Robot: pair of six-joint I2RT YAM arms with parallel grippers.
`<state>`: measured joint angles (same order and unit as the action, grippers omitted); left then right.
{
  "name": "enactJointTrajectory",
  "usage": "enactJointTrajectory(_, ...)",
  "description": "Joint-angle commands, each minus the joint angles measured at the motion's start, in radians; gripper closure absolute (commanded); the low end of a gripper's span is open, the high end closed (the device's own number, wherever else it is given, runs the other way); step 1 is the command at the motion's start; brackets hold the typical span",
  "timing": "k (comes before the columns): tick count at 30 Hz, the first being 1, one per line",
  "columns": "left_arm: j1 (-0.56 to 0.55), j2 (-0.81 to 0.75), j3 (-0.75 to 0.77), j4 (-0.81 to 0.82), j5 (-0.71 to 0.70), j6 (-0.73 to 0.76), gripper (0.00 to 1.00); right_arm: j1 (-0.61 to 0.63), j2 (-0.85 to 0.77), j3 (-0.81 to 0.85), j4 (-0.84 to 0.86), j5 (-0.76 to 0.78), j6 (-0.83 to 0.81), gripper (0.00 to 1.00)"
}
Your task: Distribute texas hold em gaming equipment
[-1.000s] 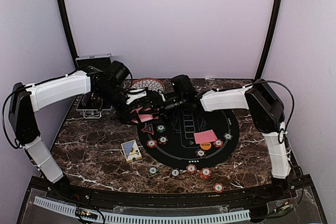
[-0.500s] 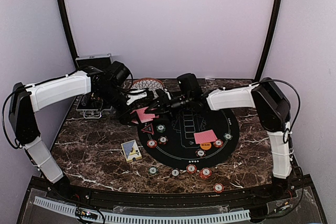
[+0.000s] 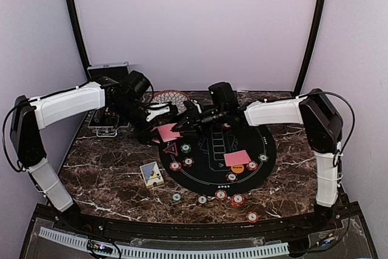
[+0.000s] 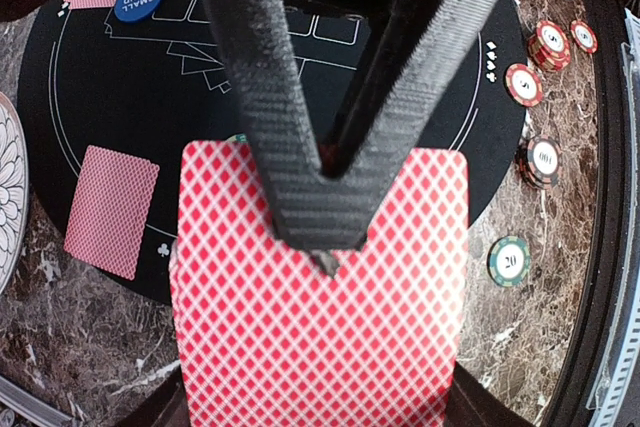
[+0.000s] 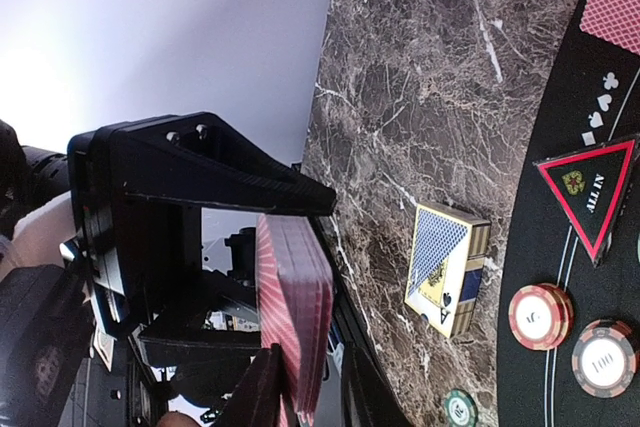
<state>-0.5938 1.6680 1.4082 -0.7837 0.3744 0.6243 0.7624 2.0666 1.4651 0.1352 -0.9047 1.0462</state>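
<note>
Closing in, your right gripper (image 5: 305, 392) has come to the red card deck (image 4: 320, 347); pinching or not, I cannot tell. Your left gripper (image 4: 318, 235) squeezes it over the black mat (image 4: 130, 97) edge, so a card can be passed next.

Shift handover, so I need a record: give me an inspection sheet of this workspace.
Surface: marble table, black round mat.
Job's things: red-backed deck in left gripper; loose card, triangle marker on mat; chips on mat and marble.
Clutter: card box, patterned bowl, case.
Grippers: left gripper shut on deck; right gripper straddles deck's edge, grip unclear.
Cables: black cable loops at right arm.
Surroundings: plain walls.
</note>
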Motion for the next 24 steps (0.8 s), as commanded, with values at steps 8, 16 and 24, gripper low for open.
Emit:
enactJointTrajectory(8,0.001,-0.031,-0.015,0.022,-0.006,0.008,1.00,-0.020,-0.066,-0.016,-0.054,0.026,-0.020,0.93)
enactJointTrajectory(16,0.001,-0.030,-0.015,0.018,-0.010,0.008,1.00,-0.033,-0.100,-0.025,-0.063,0.023,-0.017,1.00)
enactJointTrajectory(24,0.002,-0.028,-0.017,0.008,-0.021,0.007,1.00,-0.101,-0.170,-0.046,-0.194,0.056,-0.113,1.00)
